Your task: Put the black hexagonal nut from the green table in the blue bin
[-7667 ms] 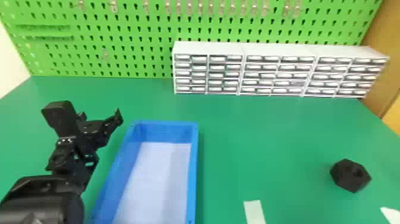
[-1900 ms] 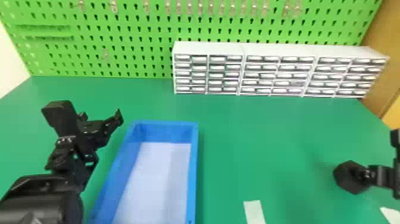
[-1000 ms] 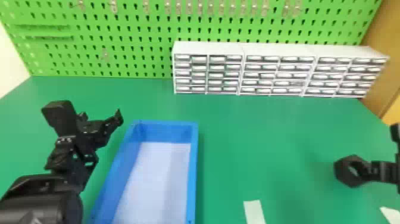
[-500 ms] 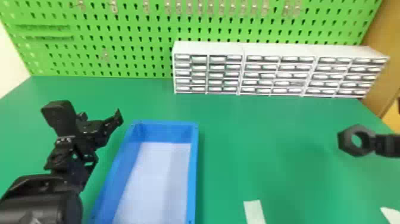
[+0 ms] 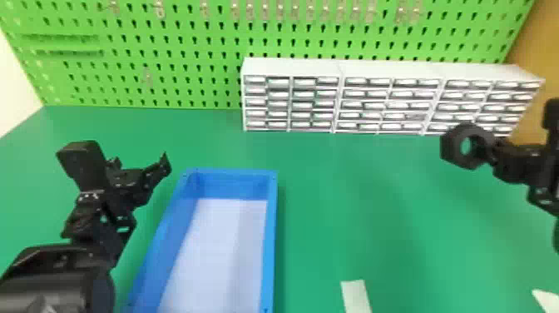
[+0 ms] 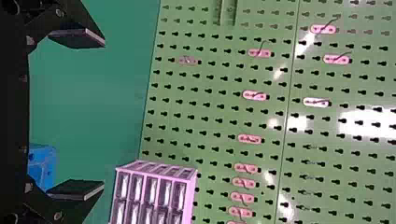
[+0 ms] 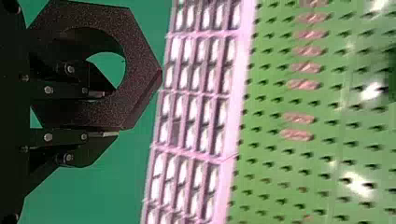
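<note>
1 blk nut (image 5: 449, 146) gripped in 1 R tool (image 5: 493, 153); 1 L tool (image 5: 123, 156) wide; 1 blue bin (image 5: 270, 237) btwn.

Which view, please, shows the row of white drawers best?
The head view, since it takes in both ends of the drawer row, though the nut covers some of its lower right. The left wrist view shows one end sideways; the right wrist view, a closer stretch, also sideways.

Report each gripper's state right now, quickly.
Left gripper: open, holding nothing.
Right gripper: closed on the black hexagonal nut, one finger inside its hole.
</note>
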